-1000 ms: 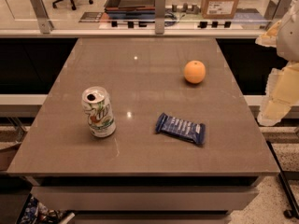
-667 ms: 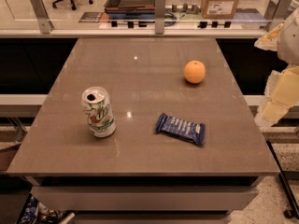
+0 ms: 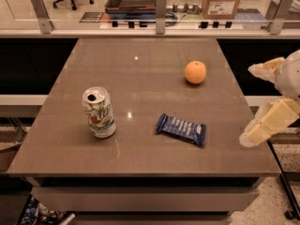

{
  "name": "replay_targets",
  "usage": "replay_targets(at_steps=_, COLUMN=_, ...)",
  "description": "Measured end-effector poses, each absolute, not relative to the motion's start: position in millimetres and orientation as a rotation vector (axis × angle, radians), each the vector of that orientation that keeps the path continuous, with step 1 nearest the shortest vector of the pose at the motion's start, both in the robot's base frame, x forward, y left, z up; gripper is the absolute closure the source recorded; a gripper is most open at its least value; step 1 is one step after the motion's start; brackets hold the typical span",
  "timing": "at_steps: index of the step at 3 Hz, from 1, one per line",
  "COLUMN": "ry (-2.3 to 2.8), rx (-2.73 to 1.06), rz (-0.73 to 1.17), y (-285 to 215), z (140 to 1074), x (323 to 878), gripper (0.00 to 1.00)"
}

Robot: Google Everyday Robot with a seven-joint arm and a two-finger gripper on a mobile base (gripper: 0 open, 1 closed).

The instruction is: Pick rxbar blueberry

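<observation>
The rxbar blueberry [image 3: 181, 129], a flat dark blue wrapper with white lettering, lies flat on the brown table [image 3: 140, 69], right of centre and near the front. My gripper [image 3: 247, 106] is at the table's right edge, to the right of the bar and apart from it. Its two cream fingers [image 3: 271, 122] are spread wide and hold nothing.
An upright white and green can [image 3: 99, 112] stands on the left of the table. An orange [image 3: 195, 72] sits at the back right. A glass railing [image 3: 161, 11] runs behind the table, and a cardboard box [image 3: 223, 0] stands beyond it.
My gripper has moved down and slightly left along the table's right edge. The bar, can and orange have not moved.
</observation>
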State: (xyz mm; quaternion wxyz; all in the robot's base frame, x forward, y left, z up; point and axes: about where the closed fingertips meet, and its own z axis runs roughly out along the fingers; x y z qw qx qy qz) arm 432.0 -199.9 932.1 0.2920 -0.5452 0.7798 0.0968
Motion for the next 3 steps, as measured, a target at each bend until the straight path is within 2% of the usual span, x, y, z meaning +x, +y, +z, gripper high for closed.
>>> replay_targets(at_steps=3, ry=1.881, rx=-1.273, rz=0.402, y=-149, z=851, x=424, gripper=0.00)
